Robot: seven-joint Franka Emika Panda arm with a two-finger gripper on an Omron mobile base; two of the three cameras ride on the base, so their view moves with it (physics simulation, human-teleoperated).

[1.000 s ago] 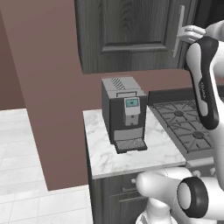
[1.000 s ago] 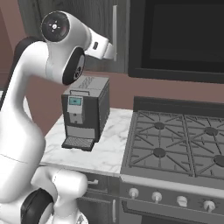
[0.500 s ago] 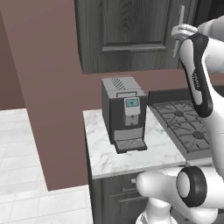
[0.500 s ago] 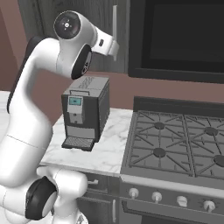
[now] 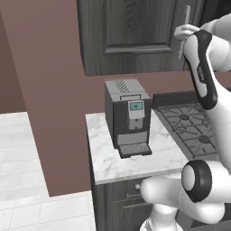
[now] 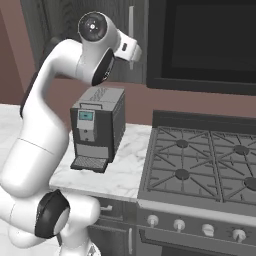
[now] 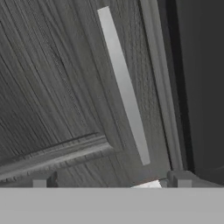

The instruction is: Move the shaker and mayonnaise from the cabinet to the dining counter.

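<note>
The cabinet [image 5: 131, 36] is a dark grey wood-grain unit on the wall, and its panelled door is shut. The shaker and the mayonnaise are hidden behind that door. The long silver bar handle [image 7: 124, 85] runs slantwise across the hand view, close ahead. My gripper [image 7: 111, 181] is open, its two grey fingertips [image 7: 43, 180] set wide apart below the handle's lower end. In the left base view my gripper [image 5: 182, 32] is raised right beside the handle [image 5: 187, 16]; in the right base view my gripper [image 6: 131, 51] overlaps the lower part of the handle [image 6: 131, 22].
A black coffee machine [image 5: 127, 117] stands on a small marble worktop [image 5: 113, 158] below the cabinet. A gas stove [image 6: 200, 165] adjoins it on the right, under a dark built-in appliance [image 6: 205, 40]. A brown wall [image 5: 49, 90] rises to the left.
My arm has lifted the hand up and in toward the cabinet's bar handle. The door stays shut and the coffee machine has not moved.
</note>
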